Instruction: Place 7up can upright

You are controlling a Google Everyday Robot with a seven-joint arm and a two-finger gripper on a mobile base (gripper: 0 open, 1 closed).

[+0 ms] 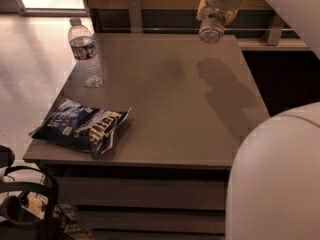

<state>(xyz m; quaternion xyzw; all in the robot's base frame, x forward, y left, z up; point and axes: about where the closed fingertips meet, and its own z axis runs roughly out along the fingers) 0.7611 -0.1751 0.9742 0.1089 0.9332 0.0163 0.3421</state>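
1. The gripper [214, 15] hangs at the top of the view, over the far edge of the table [165, 109], toward its right side
2. It is clamped around the 7up can [210, 30], the only thing it has hold of
3. The can is in the air, clear of the tabletop, and tilted so that 1 silver end faces down and toward the camera; its label cannot be made out, since the gripper covers most of its side
4. A dark shadow [220, 81] of gripper and can lies on the tabletop below them
5. A clear water bottle [86, 54] stands upright near the table's far left corner, well apart from the can
6. A blue chip bag [82, 126] lies flat by the near left edge
7. The arm's bulky white shell [275, 179] fills the lower right, hiding the table's near right corner
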